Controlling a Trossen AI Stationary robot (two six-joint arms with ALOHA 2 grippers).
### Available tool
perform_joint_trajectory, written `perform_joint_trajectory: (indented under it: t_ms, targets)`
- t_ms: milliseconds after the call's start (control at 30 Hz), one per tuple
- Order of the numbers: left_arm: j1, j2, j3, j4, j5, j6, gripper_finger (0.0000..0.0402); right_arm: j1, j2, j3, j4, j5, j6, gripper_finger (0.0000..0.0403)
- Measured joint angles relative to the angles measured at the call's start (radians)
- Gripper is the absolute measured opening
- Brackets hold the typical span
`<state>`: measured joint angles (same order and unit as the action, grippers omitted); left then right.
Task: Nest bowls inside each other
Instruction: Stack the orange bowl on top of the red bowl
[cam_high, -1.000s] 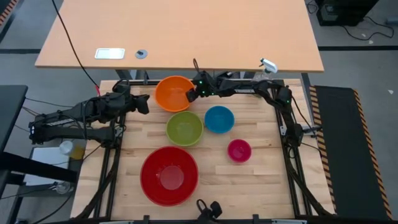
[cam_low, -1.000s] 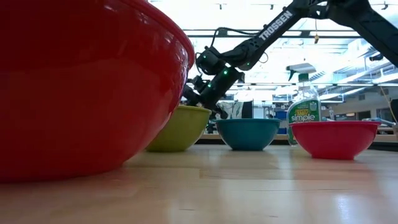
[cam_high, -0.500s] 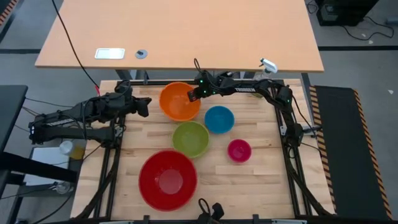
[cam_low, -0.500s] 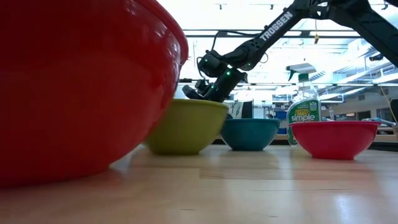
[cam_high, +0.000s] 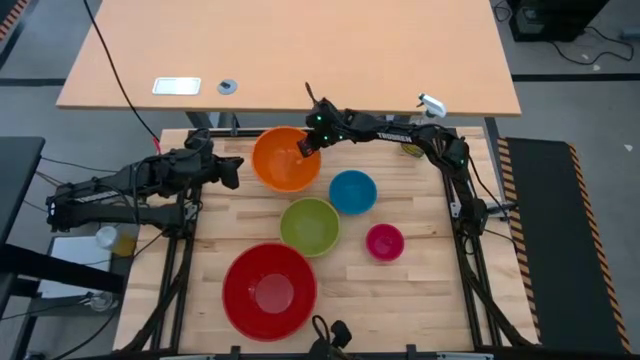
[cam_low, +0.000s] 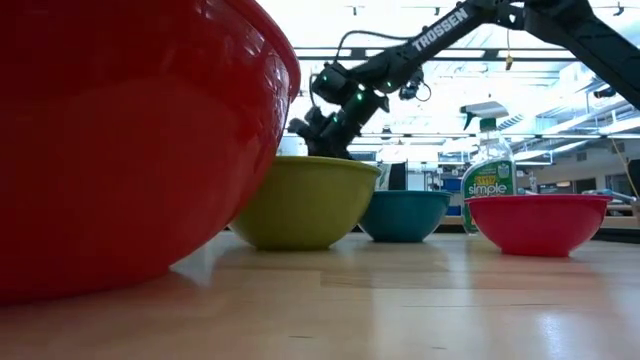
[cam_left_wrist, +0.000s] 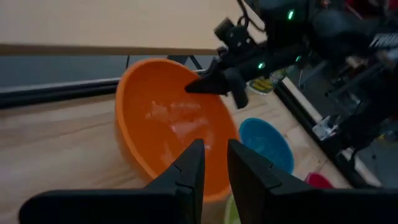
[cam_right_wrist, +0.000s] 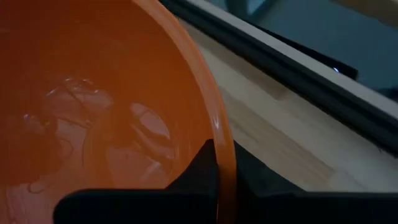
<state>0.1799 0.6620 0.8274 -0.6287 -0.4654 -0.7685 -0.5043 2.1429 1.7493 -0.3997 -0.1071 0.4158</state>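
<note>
In the low view the red bowl (cam_low: 130, 140) fills the near side and hides the orange bowl (cam_high: 286, 158). The right gripper (cam_high: 308, 146) pinches the orange bowl's glossy rim at the table's far edge. The left gripper (cam_high: 232, 168), jaws slightly open, empty, waits just beside it. Green (cam_high: 309, 225), blue (cam_high: 352, 191) and pink (cam_high: 384, 241) bowls stand apart.
</note>
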Motion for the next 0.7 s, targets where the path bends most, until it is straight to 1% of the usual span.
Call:
perform_joint_trajectory:
  t_ms: [200, 333, 433, 533, 700]
  targets:
    - [0.000, -0.011, 0.089, 0.004, -0.004, 0.144, 0.0071, 0.025, -0.002, 0.172, -0.170, -0.138, -0.058, 0.0018]
    - [0.000, -0.008, 0.153, 0.005, -0.004, 0.242, 0.0071, 0.079, -0.002, 0.275, -0.306, -0.188, -0.108, 0.0019]
    - [0.000, -0.008, 0.186, 0.003, -0.010, 0.280, 0.0071, 0.143, -0.002, 0.338, -0.388, -0.221, -0.147, 0.0019]
    - [0.000, -0.008, 0.212, 0.004, -0.012, 0.284, 0.0071, 0.223, -0.003, 0.376, -0.448, -0.257, -0.167, 0.0019]
    - [0.000, -0.008, 0.221, 0.006, -0.012, 0.275, 0.0071, 0.369, -0.003, 0.392, -0.467, -0.268, -0.136, 0.0019]
